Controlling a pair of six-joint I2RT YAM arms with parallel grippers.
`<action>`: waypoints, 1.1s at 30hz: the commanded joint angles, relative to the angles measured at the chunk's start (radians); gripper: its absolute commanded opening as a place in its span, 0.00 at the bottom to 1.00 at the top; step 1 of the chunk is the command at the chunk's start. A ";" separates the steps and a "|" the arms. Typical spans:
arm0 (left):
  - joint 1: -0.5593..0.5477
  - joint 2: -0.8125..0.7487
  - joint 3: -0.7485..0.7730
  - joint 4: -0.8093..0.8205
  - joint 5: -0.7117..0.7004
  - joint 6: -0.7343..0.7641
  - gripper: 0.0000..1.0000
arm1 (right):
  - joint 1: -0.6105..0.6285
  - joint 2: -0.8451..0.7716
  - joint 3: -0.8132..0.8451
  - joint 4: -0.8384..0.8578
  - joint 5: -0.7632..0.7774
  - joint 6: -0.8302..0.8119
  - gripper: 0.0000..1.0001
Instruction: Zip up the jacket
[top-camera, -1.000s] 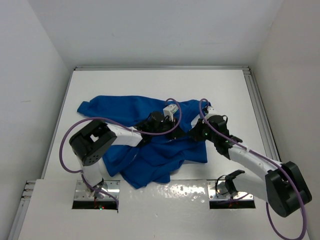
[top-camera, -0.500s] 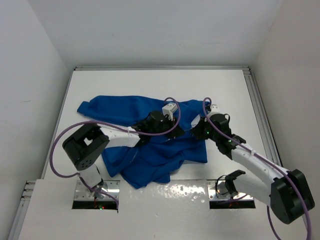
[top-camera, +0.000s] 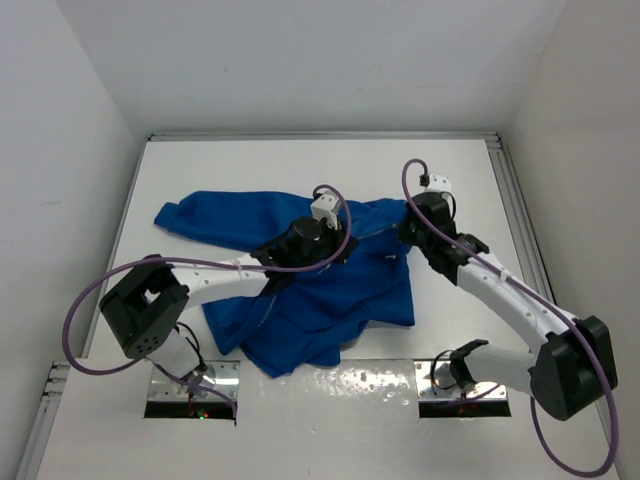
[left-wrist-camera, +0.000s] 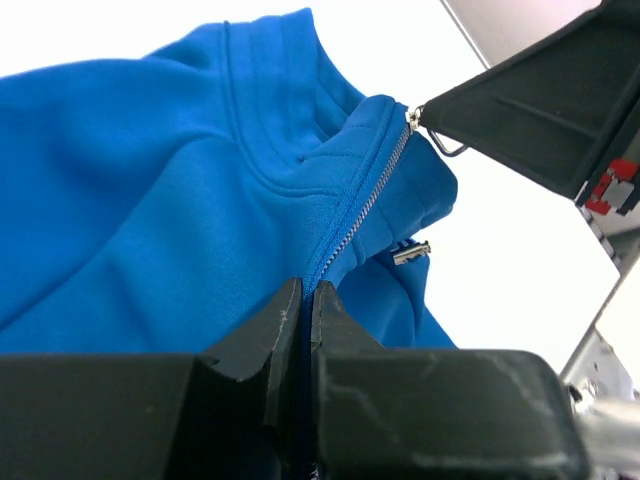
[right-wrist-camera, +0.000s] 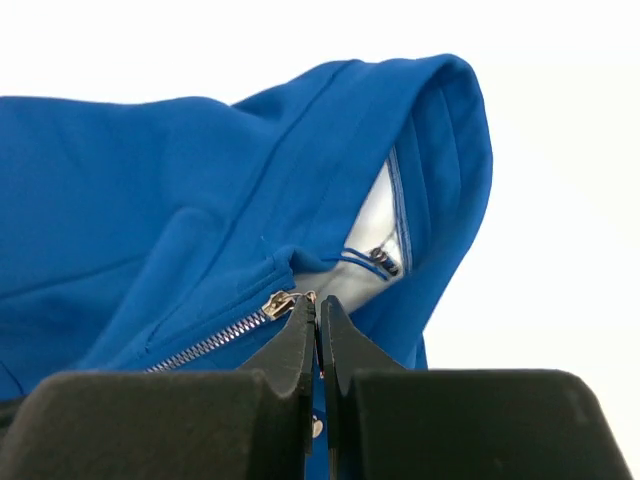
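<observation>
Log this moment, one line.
left gripper: shut on bright blue fabric jacket at zipper | right gripper: shut on metal zipper pull at collar

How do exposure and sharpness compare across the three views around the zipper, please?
Top external: soft, even light, the jacket well exposed, speckled glare on the near plate. Left wrist: the table is blown out white, the zipper teeth crisp, the left gripper dark in the foreground. Right wrist: background pure white, the zipper slider sharp, the right gripper nearly black.
</observation>
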 joint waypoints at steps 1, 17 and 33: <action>0.014 -0.030 0.002 -0.100 -0.150 0.051 0.00 | -0.107 0.037 0.091 -0.069 0.275 -0.051 0.00; 0.011 -0.319 -0.090 -0.055 -0.235 0.002 0.70 | -0.113 0.134 0.510 -0.098 0.123 -0.032 0.03; 0.011 -0.852 -0.059 -0.296 -0.195 -0.107 0.76 | -0.112 -0.450 0.165 -0.144 -0.282 0.044 0.99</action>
